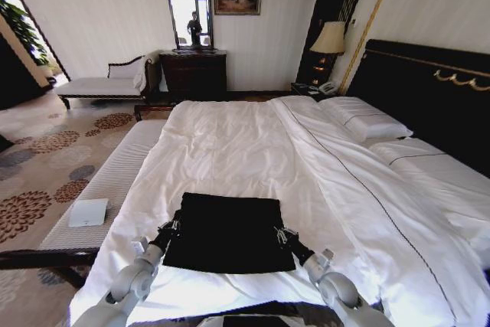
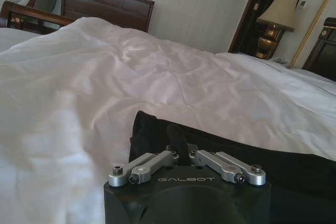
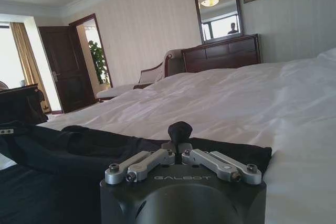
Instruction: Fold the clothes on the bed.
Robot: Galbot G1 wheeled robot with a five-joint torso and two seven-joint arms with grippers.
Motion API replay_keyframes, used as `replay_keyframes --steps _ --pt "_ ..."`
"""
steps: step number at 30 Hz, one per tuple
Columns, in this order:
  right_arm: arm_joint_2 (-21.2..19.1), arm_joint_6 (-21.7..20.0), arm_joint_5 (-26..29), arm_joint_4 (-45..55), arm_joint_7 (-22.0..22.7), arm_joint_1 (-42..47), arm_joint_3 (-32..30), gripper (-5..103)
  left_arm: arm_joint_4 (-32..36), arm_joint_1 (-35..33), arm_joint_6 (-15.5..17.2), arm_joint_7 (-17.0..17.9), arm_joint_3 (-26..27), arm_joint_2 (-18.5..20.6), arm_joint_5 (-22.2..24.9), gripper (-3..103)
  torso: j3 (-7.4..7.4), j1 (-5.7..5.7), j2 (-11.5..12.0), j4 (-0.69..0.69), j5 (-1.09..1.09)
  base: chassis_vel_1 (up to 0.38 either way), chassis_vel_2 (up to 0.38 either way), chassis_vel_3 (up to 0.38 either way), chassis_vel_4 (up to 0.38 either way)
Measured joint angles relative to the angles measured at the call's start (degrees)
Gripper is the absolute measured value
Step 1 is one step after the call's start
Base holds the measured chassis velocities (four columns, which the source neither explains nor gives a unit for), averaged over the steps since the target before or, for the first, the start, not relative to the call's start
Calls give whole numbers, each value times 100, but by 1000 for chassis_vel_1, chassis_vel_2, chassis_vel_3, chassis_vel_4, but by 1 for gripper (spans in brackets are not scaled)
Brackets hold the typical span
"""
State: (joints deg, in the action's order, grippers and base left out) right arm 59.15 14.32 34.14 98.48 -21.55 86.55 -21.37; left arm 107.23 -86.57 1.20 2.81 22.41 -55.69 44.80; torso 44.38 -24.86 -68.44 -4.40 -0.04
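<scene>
The clothes point(image 1: 228, 231), a black T-shirt, lie as a flat dark rectangle on the near part of the bed point(image 1: 230, 143), on the white duvet. My left gripper point(image 1: 174, 227) sits at the shirt's left edge and my right gripper point(image 1: 280, 233) at its right edge. In the left wrist view the left gripper point(image 2: 177, 139) is shut, its tips pinching a raised bit of the black fabric point(image 2: 294, 166). The right wrist view shows the right gripper point(image 3: 180, 131) shut over the edge of the shirt point(image 3: 79, 145), which spreads away from it across the duvet.
A striped bench point(image 1: 99, 181) runs along the bed's left side with a white card point(image 1: 89, 212) on it. Pillows point(image 1: 364, 119) and a black headboard point(image 1: 429, 89) are at the right. A dark dresser point(image 1: 193, 73) and a pale chaise point(image 1: 103, 82) stand by the far wall.
</scene>
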Motion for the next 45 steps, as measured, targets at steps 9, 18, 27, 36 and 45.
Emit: replay_keyframes --steps 9,18,27,36,45 --pt "88 132 -146 23 -147 298 -20 1 29 -229 -25 -17 121 -39 -66 1 0 0 0 -1 0 0 0 0 0" --pt "161 235 -260 -260 -218 253 68 1 178 -607 -79 -72 240 -93 -240 1 0 0 0 0 0 0 0 0 0" --pt "141 303 -244 -228 -280 455 -12 1 176 -734 -96 -87 356 -157 -250 1 0 0 0 0 0 0 0 0 0" --pt "90 327 -222 -129 -300 565 -39 1 261 -851 -105 -72 356 -187 -307 1 0 0 0 0 0 0 0 0 0" --pt "138 391 -247 -236 -326 577 4 1 222 -986 -147 -83 397 -250 -363 1 0 0 0 0 0 0 0 0 0"
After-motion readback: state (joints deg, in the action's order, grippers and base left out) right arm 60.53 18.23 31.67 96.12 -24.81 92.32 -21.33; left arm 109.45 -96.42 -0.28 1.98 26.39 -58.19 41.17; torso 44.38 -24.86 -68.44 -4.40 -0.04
